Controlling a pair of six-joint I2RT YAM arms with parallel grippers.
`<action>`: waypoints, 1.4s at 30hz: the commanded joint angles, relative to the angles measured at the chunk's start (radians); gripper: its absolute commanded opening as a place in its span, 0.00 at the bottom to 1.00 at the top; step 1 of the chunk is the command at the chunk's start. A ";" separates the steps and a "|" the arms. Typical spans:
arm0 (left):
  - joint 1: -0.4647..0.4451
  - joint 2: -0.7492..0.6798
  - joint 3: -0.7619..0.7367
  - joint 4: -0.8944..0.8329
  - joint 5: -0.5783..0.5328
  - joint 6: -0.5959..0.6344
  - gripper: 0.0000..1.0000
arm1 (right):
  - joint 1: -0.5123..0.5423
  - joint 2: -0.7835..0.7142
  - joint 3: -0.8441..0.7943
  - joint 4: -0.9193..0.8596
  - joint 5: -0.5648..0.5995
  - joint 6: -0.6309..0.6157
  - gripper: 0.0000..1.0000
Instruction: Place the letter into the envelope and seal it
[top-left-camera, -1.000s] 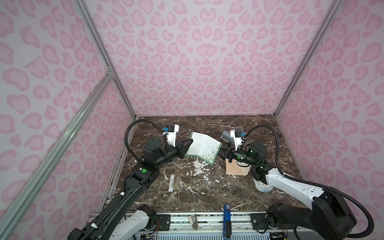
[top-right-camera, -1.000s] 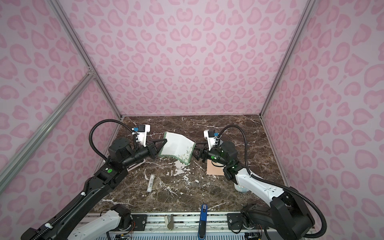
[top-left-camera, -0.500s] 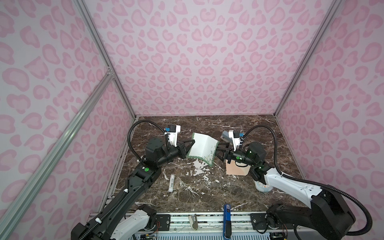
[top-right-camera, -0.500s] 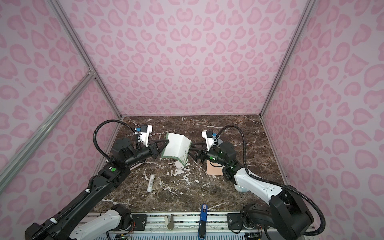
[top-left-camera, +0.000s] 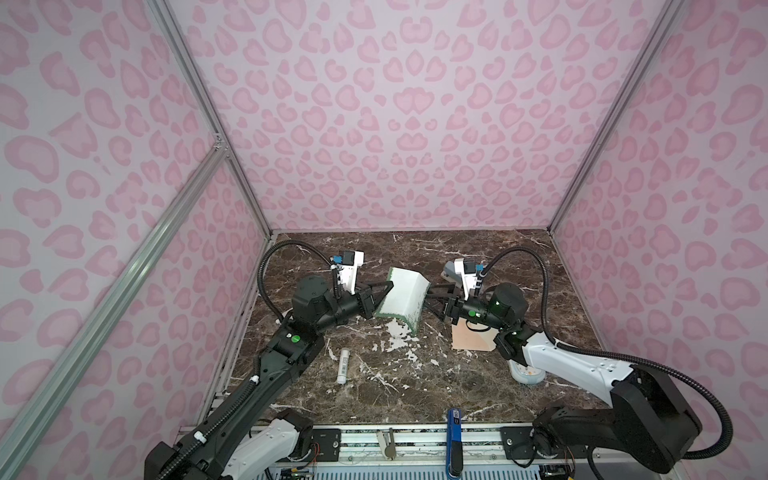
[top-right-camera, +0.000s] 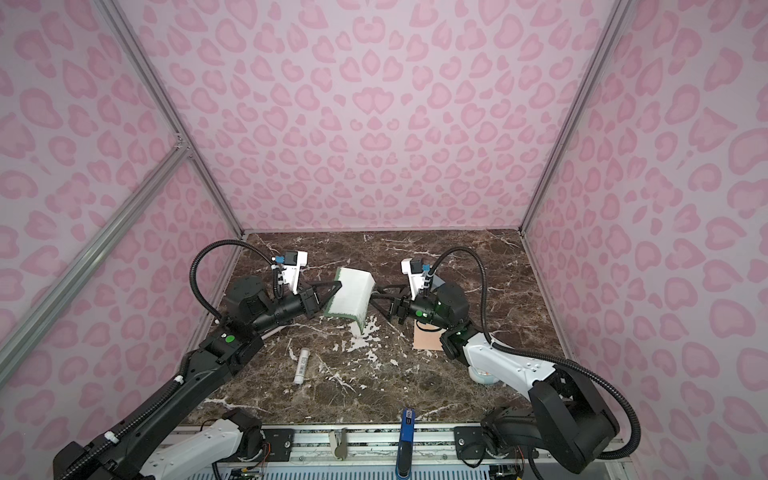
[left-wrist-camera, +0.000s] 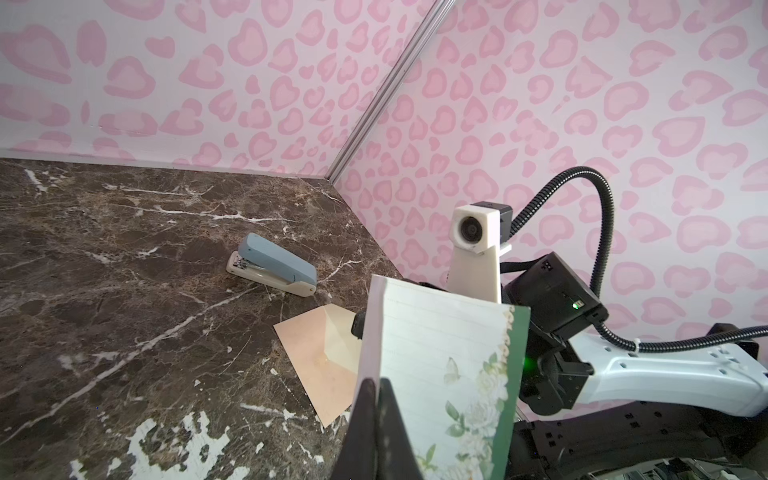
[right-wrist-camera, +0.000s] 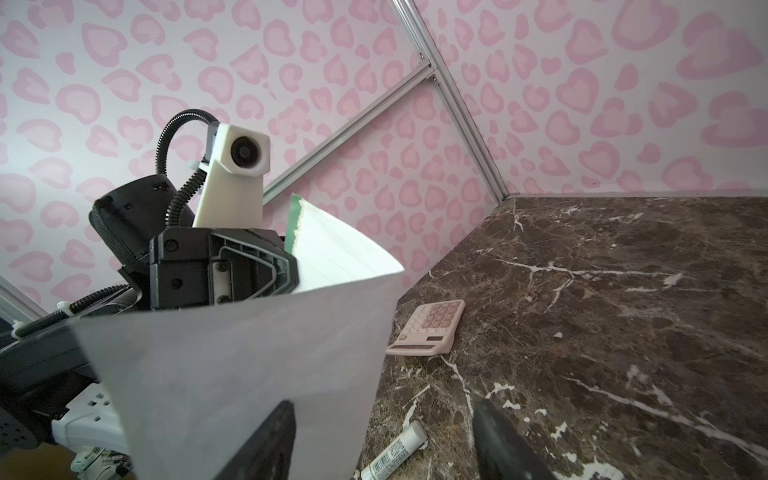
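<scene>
The letter (top-left-camera: 401, 297) is a white sheet with a green flowered border, held curved above the table in both top views (top-right-camera: 351, 293). My left gripper (top-left-camera: 388, 286) is shut on its left edge, and the pinch shows in the left wrist view (left-wrist-camera: 376, 384) on the lined face (left-wrist-camera: 436, 340). At the letter's right edge, my right gripper (top-left-camera: 427, 296) is open. In the right wrist view the plain back (right-wrist-camera: 249, 365) fills the space by one finger, and the sheet's edge lies between the spread fingers (right-wrist-camera: 384, 411). The peach envelope (top-left-camera: 471, 338) lies flat under the right arm, flap open (left-wrist-camera: 320, 357).
A glue stick (top-left-camera: 343, 365) lies on the marble in front of the left arm. A blue stapler (left-wrist-camera: 272, 270) sits behind the envelope. A pink calculator (right-wrist-camera: 428, 328) lies towards the left wall. A white round object (top-left-camera: 525, 374) sits under the right forearm. Walls close three sides.
The letter has turned more edge-on and looks narrower from above. My right gripper has opened wider and stayed at the letter's edge. The left gripper keeps its hold.
</scene>
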 joint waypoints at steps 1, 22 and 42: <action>0.001 0.000 -0.005 0.072 0.025 -0.016 0.04 | 0.006 0.011 0.006 0.067 -0.011 0.013 0.70; -0.001 0.022 -0.024 0.129 0.057 -0.053 0.04 | 0.025 0.068 0.025 0.158 -0.012 0.070 0.70; -0.004 0.036 -0.038 0.153 0.069 -0.061 0.04 | 0.046 0.103 0.054 0.243 -0.057 0.129 0.60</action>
